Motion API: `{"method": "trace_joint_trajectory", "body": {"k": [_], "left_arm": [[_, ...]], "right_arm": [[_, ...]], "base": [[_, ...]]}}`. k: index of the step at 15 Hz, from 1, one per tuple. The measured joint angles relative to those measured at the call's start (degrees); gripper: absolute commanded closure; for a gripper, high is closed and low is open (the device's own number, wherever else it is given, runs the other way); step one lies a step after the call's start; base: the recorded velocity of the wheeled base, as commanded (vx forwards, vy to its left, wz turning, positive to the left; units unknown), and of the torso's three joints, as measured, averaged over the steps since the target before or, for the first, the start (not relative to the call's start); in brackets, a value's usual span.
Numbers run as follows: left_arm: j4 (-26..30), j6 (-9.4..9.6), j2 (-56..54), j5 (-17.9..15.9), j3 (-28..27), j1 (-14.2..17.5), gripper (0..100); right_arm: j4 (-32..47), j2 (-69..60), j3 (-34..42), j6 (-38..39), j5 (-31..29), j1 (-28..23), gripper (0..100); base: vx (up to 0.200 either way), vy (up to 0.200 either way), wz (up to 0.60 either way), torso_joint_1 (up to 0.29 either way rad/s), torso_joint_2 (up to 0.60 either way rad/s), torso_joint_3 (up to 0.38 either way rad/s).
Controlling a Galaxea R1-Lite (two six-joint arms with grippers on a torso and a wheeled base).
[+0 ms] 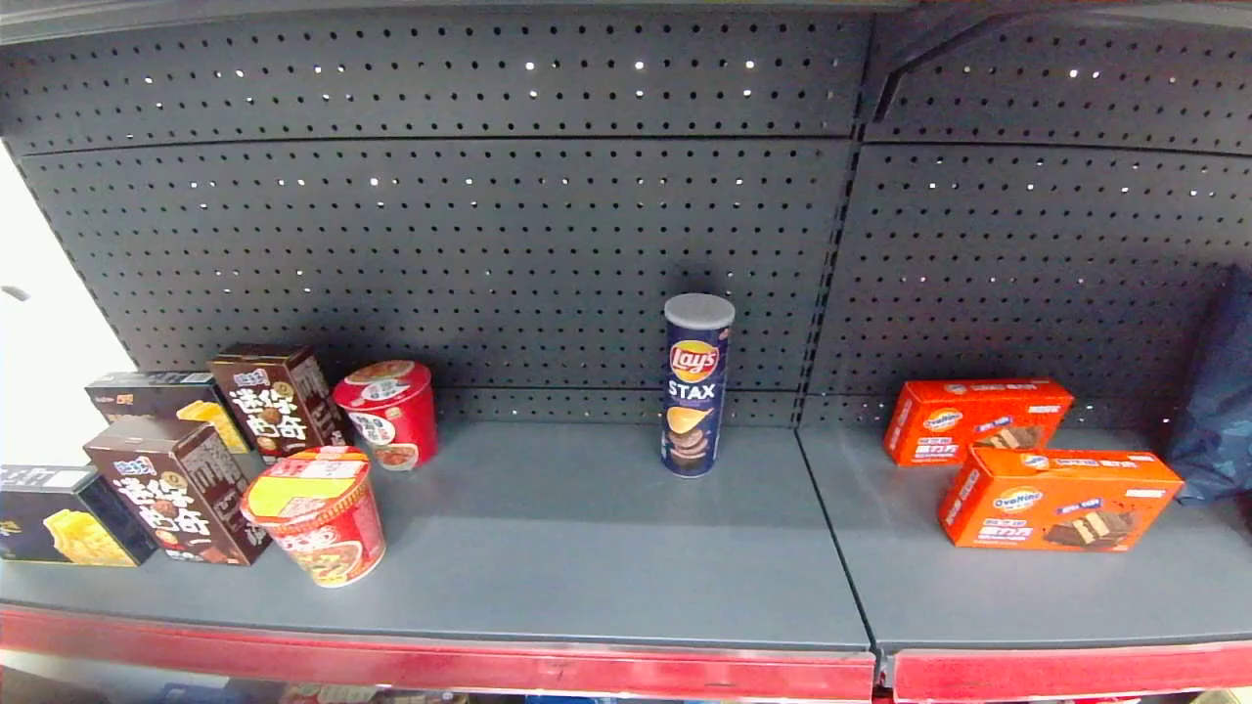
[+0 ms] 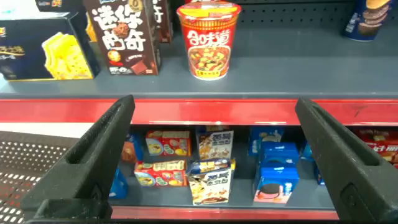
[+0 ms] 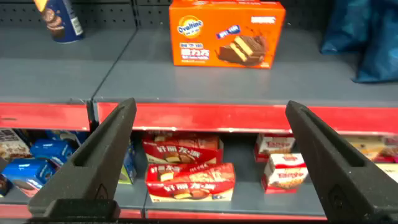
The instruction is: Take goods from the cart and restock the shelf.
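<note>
The grey shelf (image 1: 587, 548) with a red front lip holds a tall blue chip can (image 1: 695, 384) upright near the back panel. At its left end stand two red noodle cups (image 1: 318, 513), brown boxes (image 1: 181, 489) and black-and-yellow boxes (image 1: 59, 515). Two orange cake boxes (image 1: 1058, 497) lie on the right section. My left gripper (image 2: 214, 106) is open and empty, low in front of the red lip, facing the front noodle cup (image 2: 209, 38). My right gripper (image 3: 210, 107) is open and empty too, before the lip below an orange box (image 3: 227, 32).
A dark blue bag (image 1: 1218, 391) leans at the shelf's far right. The perforated back panel (image 1: 489, 244) closes the rear. On the shelf below, small boxes (image 2: 211, 174) and red packs (image 3: 186, 177) are stacked. A dark perforated panel (image 2: 31, 162) sits beside the left gripper.
</note>
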Motion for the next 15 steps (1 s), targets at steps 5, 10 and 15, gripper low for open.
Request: {"method": "trace_joint_trajectory", "body": {"k": [5, 10, 15], "left_arm": [[0.0, 0.0, 0.0, -0.2, 0.0, 0.0, 0], [0.0, 0.0, 0.0, -0.1, 0.0, 0.0, 0], [0.0, 0.0, 0.0, 0.0, 0.0, 0.0, 0]], "right_arm": [[0.0, 0.0, 0.0, 0.0, 0.0, 0.0, 0], [0.0, 0.0, 0.0, 0.0, 0.0, 0.0, 0], [0.0, 0.0, 0.0, 0.0, 0.0, 0.0, 0]], "base": [[0.0, 0.0, 0.6, 0.002, 0.01, -0.001], [0.0, 0.0, 0.6, 0.003, 0.0, 0.003], [0.0, 0.0, 0.6, 0.002, 0.0, 0.0]]}}
